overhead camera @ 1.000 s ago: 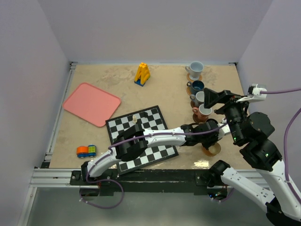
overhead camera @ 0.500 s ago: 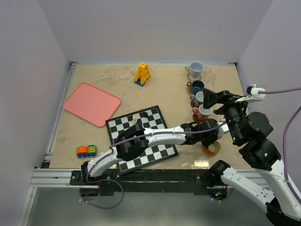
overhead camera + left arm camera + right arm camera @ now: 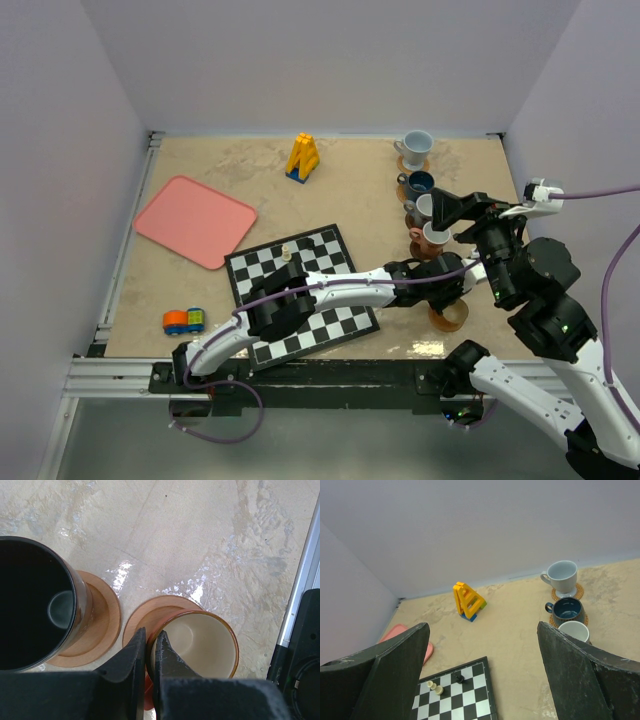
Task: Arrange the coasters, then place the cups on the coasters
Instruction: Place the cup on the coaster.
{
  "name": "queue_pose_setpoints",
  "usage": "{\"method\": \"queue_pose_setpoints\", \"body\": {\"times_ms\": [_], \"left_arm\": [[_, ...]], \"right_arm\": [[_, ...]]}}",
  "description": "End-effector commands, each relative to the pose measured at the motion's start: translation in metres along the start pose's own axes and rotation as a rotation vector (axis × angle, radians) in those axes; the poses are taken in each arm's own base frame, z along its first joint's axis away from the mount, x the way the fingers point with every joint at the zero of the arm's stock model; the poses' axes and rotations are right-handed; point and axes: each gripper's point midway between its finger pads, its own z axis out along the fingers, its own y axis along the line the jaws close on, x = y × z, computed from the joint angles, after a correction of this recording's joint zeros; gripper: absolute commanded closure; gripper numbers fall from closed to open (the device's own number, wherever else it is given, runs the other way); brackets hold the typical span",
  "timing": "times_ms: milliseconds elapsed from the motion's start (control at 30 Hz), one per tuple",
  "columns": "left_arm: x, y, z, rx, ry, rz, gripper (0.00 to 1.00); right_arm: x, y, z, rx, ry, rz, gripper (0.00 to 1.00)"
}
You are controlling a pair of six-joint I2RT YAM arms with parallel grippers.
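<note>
Left gripper [image 3: 148, 650] clenched on tan cup [image 3: 200, 642] rim; cup on or just above last coaster [image 3: 145, 612], beside seated black cup [image 3: 35, 610]. Right gripper [image 3: 481, 627] released, empty. I judge only the letting-go remains.

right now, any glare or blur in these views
Left wrist: bright glare on the table between the black cup and tan cup. Right wrist: gripper fingers in shadow, scene beyond sharp. Top external: small glare patch at the table's near edge.
</note>
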Motion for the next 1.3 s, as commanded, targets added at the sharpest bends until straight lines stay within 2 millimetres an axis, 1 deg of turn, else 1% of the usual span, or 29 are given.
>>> {"method": "queue_pose_setpoints", "body": {"times_ms": [0,233,400,833,1267], "left_arm": [[-0.037,0.008,-0.013,-0.034,-0.076,0.022,1.0],[-0.042,0.007,-0.017,-0.029,-0.083,0.02,1.0],[-0.037,0.006,-0.018,-0.023,-0.066,0.02,1.0],[-0.036,0.003,-0.024,-0.019,-0.051,0.022,1.0],[-0.034,0.003,-0.027,-0.019,-0.041,0.013,1.0]], "right_arm": [[-0.005,0.005,0.003,-0.012,-0.023,0.018,0.06],[-0.002,0.004,0.004,-0.011,-0.016,0.014,0.06],[-0.001,0.005,0.005,-0.012,-0.014,0.014,0.06],[0.003,0.006,0.006,-0.017,-0.005,0.014,0.06],[0.002,0.004,0.005,-0.013,-0.009,0.019,0.06]]}}
